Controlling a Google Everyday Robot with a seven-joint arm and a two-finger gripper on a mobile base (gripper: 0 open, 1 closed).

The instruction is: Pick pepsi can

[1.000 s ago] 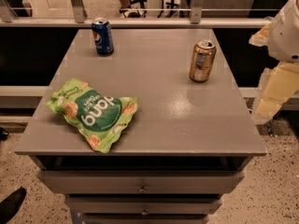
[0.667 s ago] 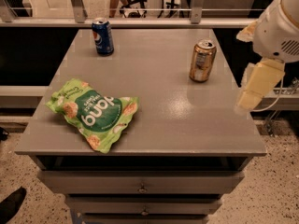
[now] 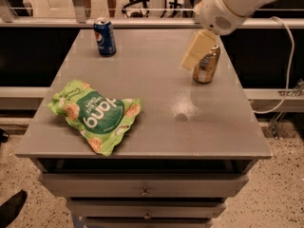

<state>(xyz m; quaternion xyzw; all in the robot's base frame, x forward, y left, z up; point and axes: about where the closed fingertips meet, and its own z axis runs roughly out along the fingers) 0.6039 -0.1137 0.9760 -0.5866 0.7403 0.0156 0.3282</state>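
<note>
The pepsi can [image 3: 104,37] is seen upright near the far left corner of the table [image 3: 161,89]. The gripper [image 3: 198,50] is held near the right edge, in front of the gold can [image 3: 207,68] — it is wide open.

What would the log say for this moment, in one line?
gripper: hovering in front of gold can | pepsi can: upright, far-left corner of table, untouched | status: not yet grasped

Green bag [image 3: 95,115] reads "dang" upside down; pepsi can [image 3: 105,37] shows its round logo; gripper [image 3: 198,50] hangs by gold can [image 3: 207,70], label unreadable.
</note>
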